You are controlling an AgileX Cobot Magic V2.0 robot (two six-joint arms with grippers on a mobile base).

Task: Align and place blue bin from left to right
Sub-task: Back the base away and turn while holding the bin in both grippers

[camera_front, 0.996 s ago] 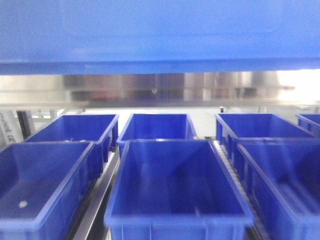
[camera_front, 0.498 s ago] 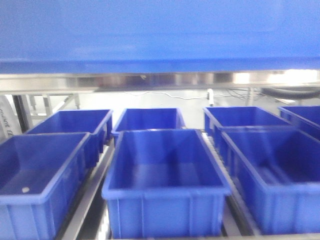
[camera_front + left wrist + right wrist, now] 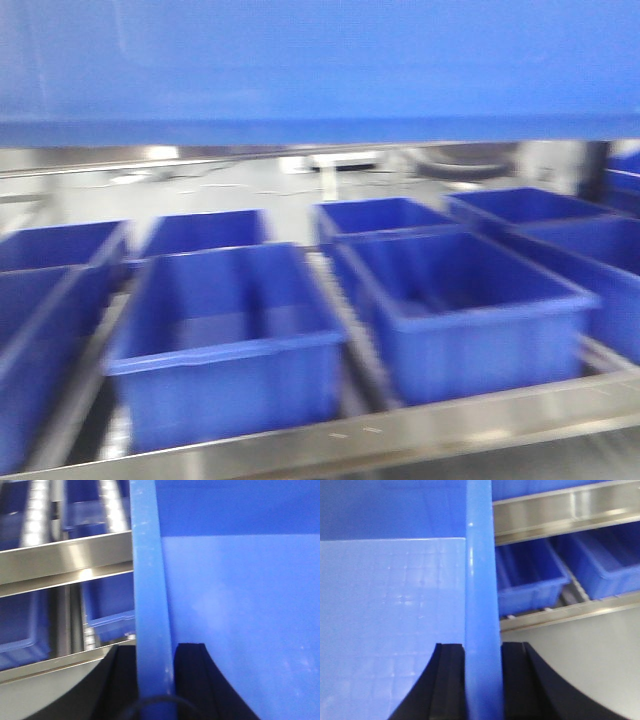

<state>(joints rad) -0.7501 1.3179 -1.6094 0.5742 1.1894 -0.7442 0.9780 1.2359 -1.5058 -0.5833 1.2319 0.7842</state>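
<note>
The blue bin fills the whole top band of the front view, very close to the camera, its lower edge running straight across. It hangs above the rack, clear of everything below. Under it, smaller blue tubs sit in rows front to back, with steel lanes between them. The view is blurred, so fine detail is lost. My grippers don't show here.

Left wrist view: my left gripper is clamped on the bin's rim. The rim runs up the frame as a light blue strip between my two black fingers, one on each side, both touching it. The bin's smooth wall fills the right half. To the left and below are steel rails of the rack and more tubs on two levels.

Right wrist view: my right gripper is closed the same way on the opposite rim, with the strip pinched between the two black pads. The bin's wall takes up the left half, faint grid marks on it. To the right are steel rails and tubs sitting on rollers, well below the bin.
</note>
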